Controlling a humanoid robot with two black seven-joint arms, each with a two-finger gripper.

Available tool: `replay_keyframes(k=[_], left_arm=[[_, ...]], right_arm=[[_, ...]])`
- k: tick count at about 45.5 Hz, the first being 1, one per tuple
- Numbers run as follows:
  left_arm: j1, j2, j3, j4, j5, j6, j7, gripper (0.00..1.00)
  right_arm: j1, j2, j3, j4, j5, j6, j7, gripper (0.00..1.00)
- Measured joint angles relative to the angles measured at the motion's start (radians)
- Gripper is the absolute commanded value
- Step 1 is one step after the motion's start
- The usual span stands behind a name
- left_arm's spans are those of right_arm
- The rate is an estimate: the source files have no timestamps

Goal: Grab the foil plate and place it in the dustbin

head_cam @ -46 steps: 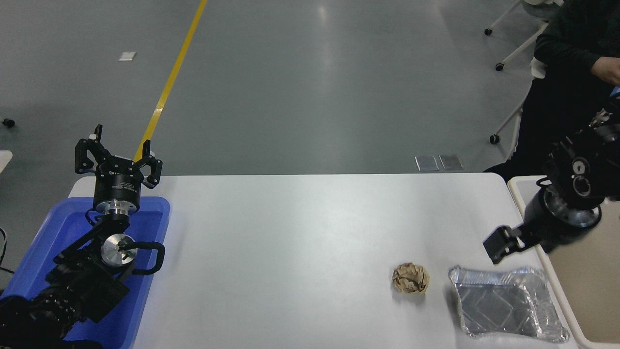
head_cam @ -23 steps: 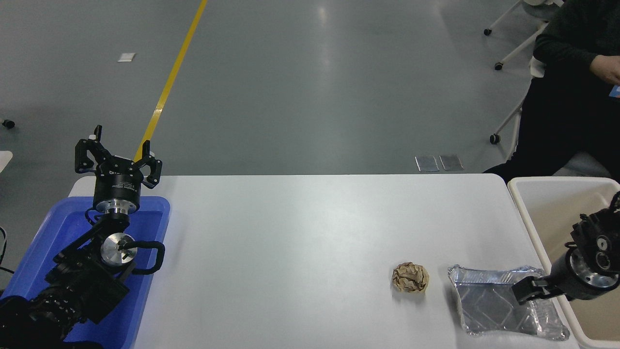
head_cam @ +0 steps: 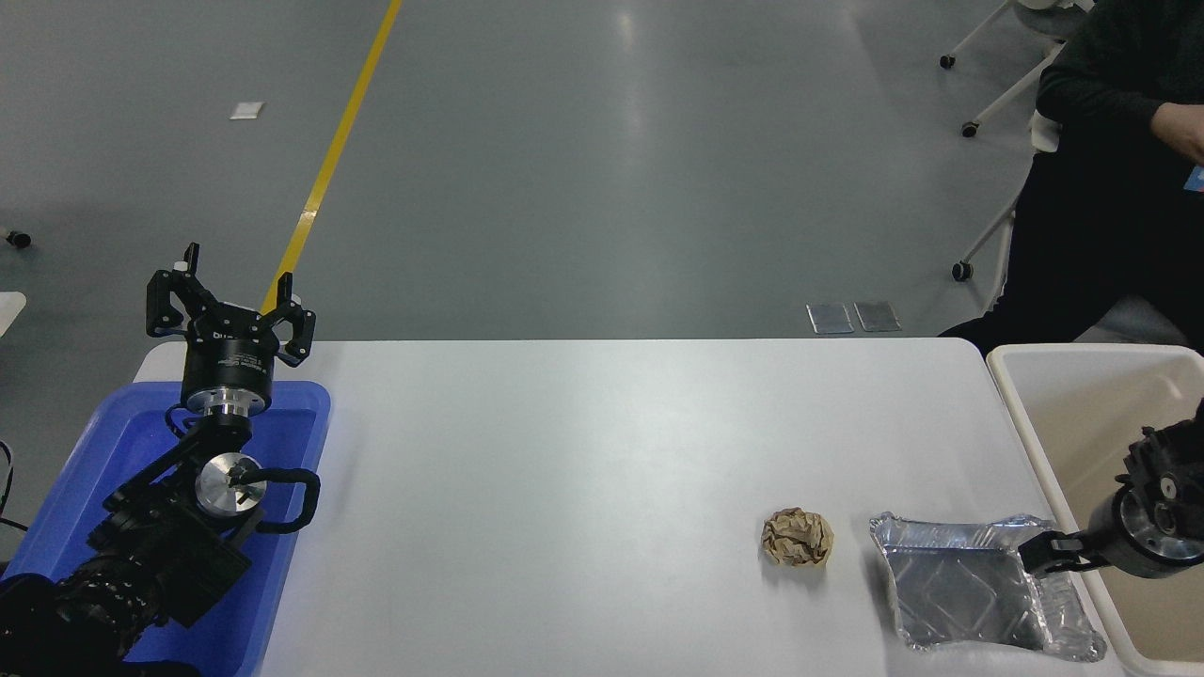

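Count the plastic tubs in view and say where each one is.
2. The blue tub sits at the table's left end under the parked left arm; the dustbin stands off the table's right edge, partly cut off by the frame.

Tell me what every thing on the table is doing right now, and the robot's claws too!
Foil plate: lying flat on the table, right way up, empty, rim crinkled.
Paper ball: crumpled, sitting on the table left of the plate, untouched.
Dustbin: open on top, nothing seen inside.
Blue tub: open, left arm parked over it.
Left claw: open, holding nothing.
Right claw: at the plate's right rim; open or shut is unclear.
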State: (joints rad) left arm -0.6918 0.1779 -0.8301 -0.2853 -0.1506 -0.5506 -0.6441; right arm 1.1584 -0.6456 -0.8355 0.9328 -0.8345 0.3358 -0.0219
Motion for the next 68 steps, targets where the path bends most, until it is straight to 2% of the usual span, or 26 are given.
replay_keyframes(k=[17, 22, 24, 26, 29, 33, 35, 37, 39, 50, 68], left_arm=[[0.0, 0.0, 0.0, 0.0, 0.0, 0.0, 0.0, 0.99], [0.0, 0.0, 0.0, 0.0, 0.0, 0.0, 0.0, 0.99], [0.0, 0.0, 0.0, 0.0, 0.0, 0.0, 0.0, 0.99], [0.0, 0.0, 0.0, 0.0, 0.0, 0.0, 0.0, 0.99], [0.0, 0.0, 0.0, 0.0, 0.0, 0.0, 0.0, 0.99], [0.0, 0.0, 0.0, 0.0, 0.0, 0.0, 0.0, 0.99], [0.0, 0.0, 0.0, 0.0, 0.0, 0.0, 0.0, 0.99], [0.0, 0.0, 0.0, 0.0, 0.0, 0.0, 0.0, 0.99], [0.0, 0.0, 0.0, 0.0, 0.0, 0.0, 0.0, 0.99], [0.0, 0.0, 0.0, 0.0, 0.0, 0.0, 0.0, 0.99], [0.0, 0.0, 0.0, 0.0, 0.0, 0.0, 0.0, 0.99]], right_arm=[[-0.064, 0.019, 0.042, -0.025, 0.0, -0.033, 0.0, 1.0], [-0.084, 0.029, 0.046, -0.039, 0.0, -0.051, 0.0, 0.95], [-0.091, 0.032, 0.047, -0.045, 0.0, -0.055, -0.001, 0.88], [-0.098, 0.035, 0.048, -0.053, 0.0, -0.062, -0.001, 0.77], [-0.109, 0.039, 0.049, -0.062, 0.0, -0.075, -0.001, 0.52], [-0.12, 0.043, 0.049, -0.071, 0.0, -0.093, -0.001, 0.42], [-0.125, 0.044, 0.049, -0.074, 0.0, -0.1, 0.0, 0.29], [-0.129, 0.044, 0.049, -0.076, 0.0, -0.105, 0.0, 0.1], [-0.133, 0.045, 0.049, -0.079, -0.001, -0.11, 0.0, 0.0], [-0.143, 0.048, 0.049, -0.083, -0.001, -0.123, 0.004, 0.0], [-0.122, 0.017, 0.055, -0.064, 0.002, -0.116, 0.054, 0.0]])
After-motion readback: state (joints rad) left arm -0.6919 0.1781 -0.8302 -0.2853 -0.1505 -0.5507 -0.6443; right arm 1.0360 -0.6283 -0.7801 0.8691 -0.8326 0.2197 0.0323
